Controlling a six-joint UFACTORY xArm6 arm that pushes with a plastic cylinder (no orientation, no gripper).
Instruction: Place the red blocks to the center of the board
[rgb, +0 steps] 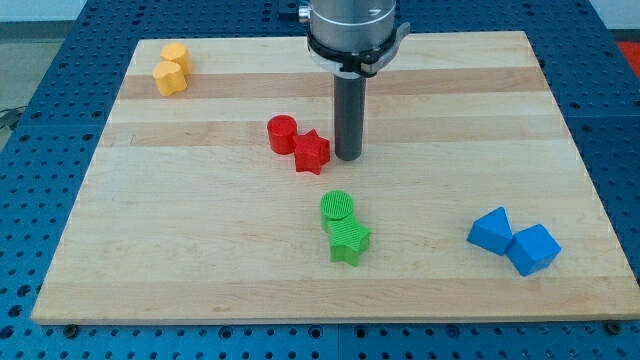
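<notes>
Camera view: my tip (348, 157) just right of the red plastic star block (312, 152).
Red plastic cylinder block (283, 133) touches the star near the wooden surface (450, 110) centre; no jaws exist, only a rod placed for nudging sideways.

Two red blocks lie touching just above the middle of the frame, slightly to its left. The red cylinder (283, 133) stands upright, round face up, at the pair's upper left. The red star (312, 152) lies flat against its lower right side, points outward.
</notes>
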